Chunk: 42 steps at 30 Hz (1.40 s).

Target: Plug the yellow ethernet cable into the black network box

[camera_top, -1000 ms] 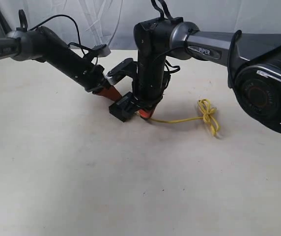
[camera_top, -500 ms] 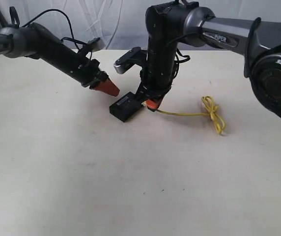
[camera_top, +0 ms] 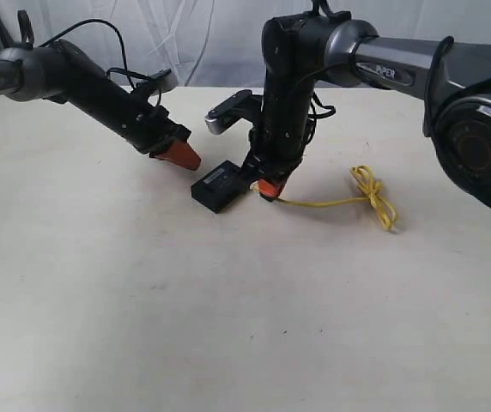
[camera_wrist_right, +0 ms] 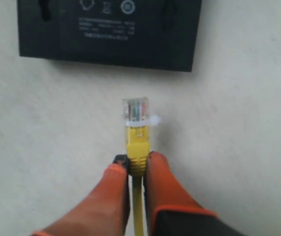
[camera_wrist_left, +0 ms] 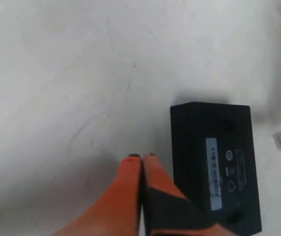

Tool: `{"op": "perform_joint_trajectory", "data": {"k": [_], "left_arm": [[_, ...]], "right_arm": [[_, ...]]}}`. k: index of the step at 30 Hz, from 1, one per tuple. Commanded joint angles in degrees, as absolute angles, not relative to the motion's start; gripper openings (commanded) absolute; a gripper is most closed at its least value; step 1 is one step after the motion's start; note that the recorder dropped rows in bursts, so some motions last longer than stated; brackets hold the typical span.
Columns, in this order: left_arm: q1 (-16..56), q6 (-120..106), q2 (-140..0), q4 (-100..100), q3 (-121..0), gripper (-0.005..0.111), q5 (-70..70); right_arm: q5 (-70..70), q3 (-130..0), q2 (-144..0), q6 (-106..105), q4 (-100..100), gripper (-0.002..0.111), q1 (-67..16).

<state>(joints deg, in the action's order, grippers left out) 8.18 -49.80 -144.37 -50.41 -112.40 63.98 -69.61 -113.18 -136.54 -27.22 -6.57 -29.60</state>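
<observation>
— What can we read here?

— "PIPER" on the right arm [camera_top: 393, 73]. The black network box [camera_top: 221, 185] has a pale label [camera_wrist_left: 214, 172] with round marks and lines of small print, too blurred for us to make out.

— Where do we find the task's things?

— The box lies flat on the table [camera_top: 228, 326]. The right gripper [camera_wrist_right: 135, 160] is clamped on the yellow ethernet cable [camera_top: 348, 199] just behind its clear plug [camera_wrist_right: 135, 109]. The plug points at the box's side but is apart from it, with bare table between. The cable's tied bundle [camera_top: 372, 193] lies well off to the right.

— And the left gripper [camera_wrist_left: 141, 158]?

— Its fingers are pressed together on nothing, just beside the box.

— What do we see changed?

— A second ago it was at the box, which sat tilted against the right gripper. Now the left gripper has drawn back.
</observation>
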Motion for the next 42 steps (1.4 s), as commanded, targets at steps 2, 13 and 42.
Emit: {"op": "perform_joint_trajectory", "data": {"k": [2,13,42], "left_arm": [[9.2,-49.5,-143.7,-50.6,-112.3,0.0,62.7],[10.4,-50.0,-143.7,-49.6,-112.3,0.0,60.1],[12.6,-53.8,-144.6,-52.8,-112.3,0.0,60.8]], "right_arm": [[-70.0,-113.3,-136.6,-26.3,-6.7,-0.001,-29.7],[-70.0,-113.3,-138.9,-25.9,-4.2,-0.001,-30.6],[-61.5,-113.3,-139.3,-28.1,-7.0,-0.001,-30.8]]}}
